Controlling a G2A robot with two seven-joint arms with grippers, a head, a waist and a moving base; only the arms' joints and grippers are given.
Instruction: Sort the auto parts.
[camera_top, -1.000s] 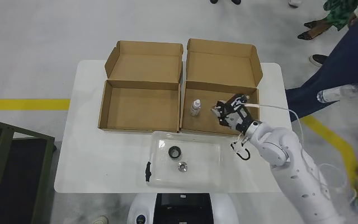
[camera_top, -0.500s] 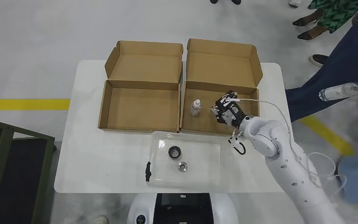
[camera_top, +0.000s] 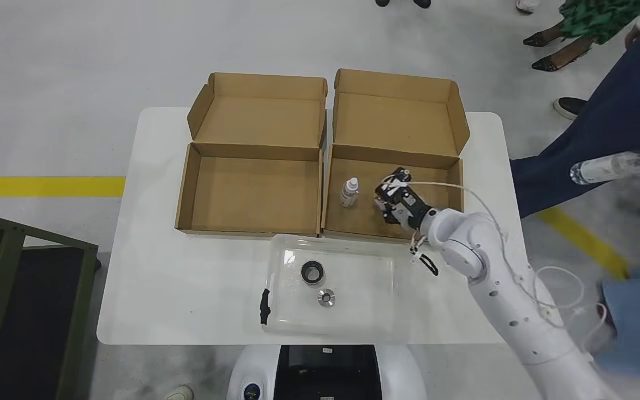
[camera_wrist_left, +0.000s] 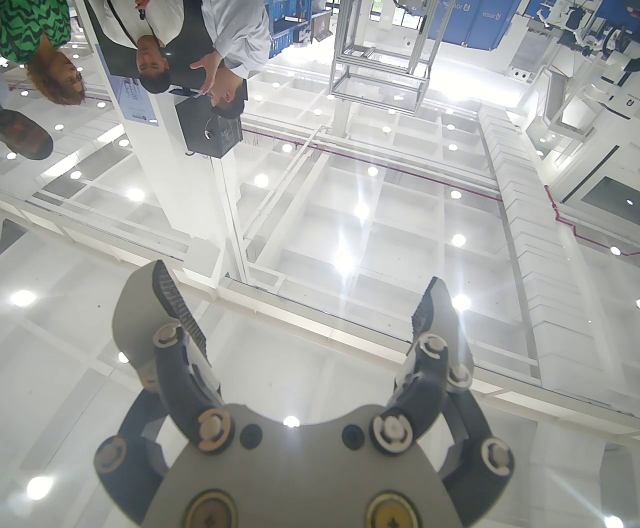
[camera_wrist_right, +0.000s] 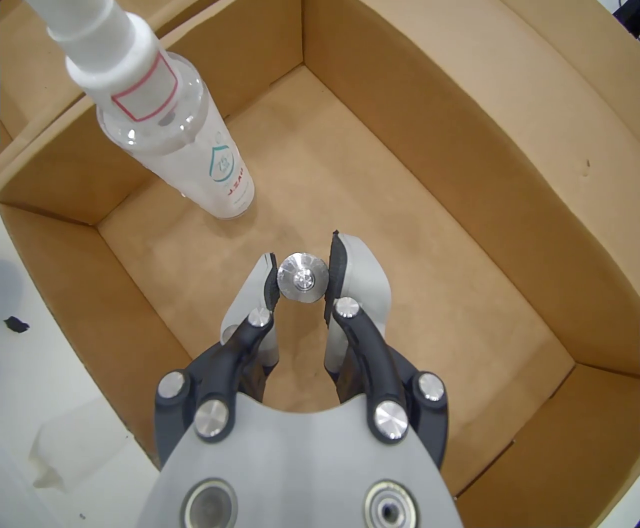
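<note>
- Holding a round metal part (camera_wrist_right: 302, 278) across its diameter, the right gripper (camera_wrist_right: 301, 287) has its jaws narrow and clamped on the part's rim.
- The part's flat face looks back at the wrist camera, so its axis runs along the fingers toward the box floor.
- In the top view this gripper (camera_top: 393, 192) hangs over the right cardboard box (camera_top: 365, 215), right of frame centre. It is near an upright clear bottle (camera_top: 349, 191) standing at the box's left wall.
- Judgement: release into this box is the step in hand, and the drop path appears free of the bottle.
- The left gripper (camera_wrist_left: 297, 280) is spread wide, holds nothing and points at the ceiling.
- The left cardboard box (camera_top: 250, 195) adjoins the right one.
- Below the boxes, a clear tray (camera_top: 375, 300) holds a black ring (camera_top: 313, 271) and a second metal part (camera_top: 326, 297); all rest on a white table (camera_top: 160, 260).
</note>
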